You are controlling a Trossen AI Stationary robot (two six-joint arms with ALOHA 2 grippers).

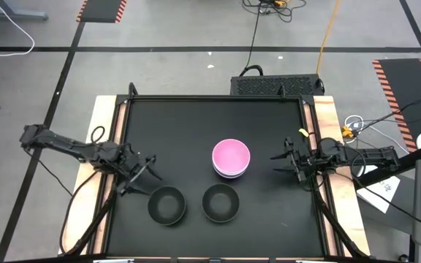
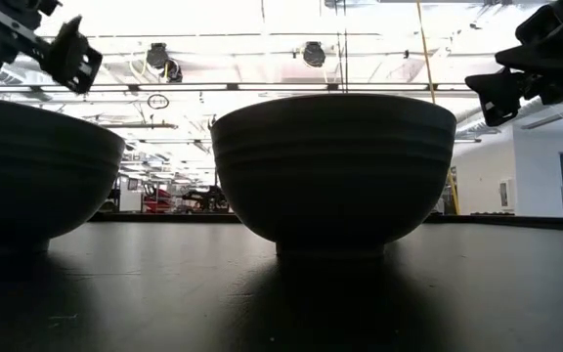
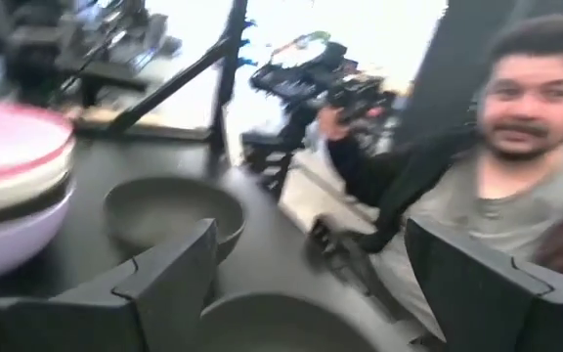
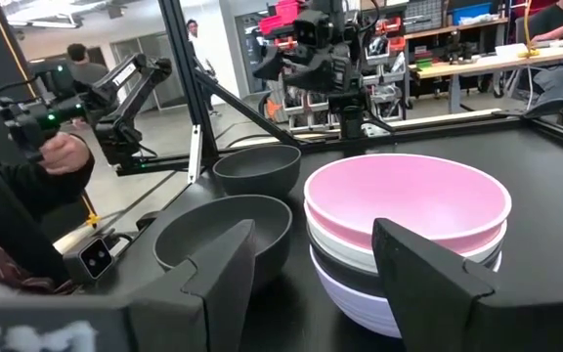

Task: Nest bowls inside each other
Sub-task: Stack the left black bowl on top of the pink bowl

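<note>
currently: pink bowl (image 1: 231,155) tops stack | two black bowls (image 1: 167,204) separate, empty

Smooth plastic with a soft sheen on the pink bowl (image 4: 406,200), same on the white bowl (image 4: 360,256) and lavender bowl (image 4: 355,298) beneath. Matt dark plastic, faintly ridged, on two black bowls (image 1: 167,204) (image 1: 221,202). Matt black table top (image 1: 196,131), edged in pale bare wood (image 1: 101,124). Dull hard black fingers (image 4: 413,269) on the right gripper (image 4: 321,269).
</note>
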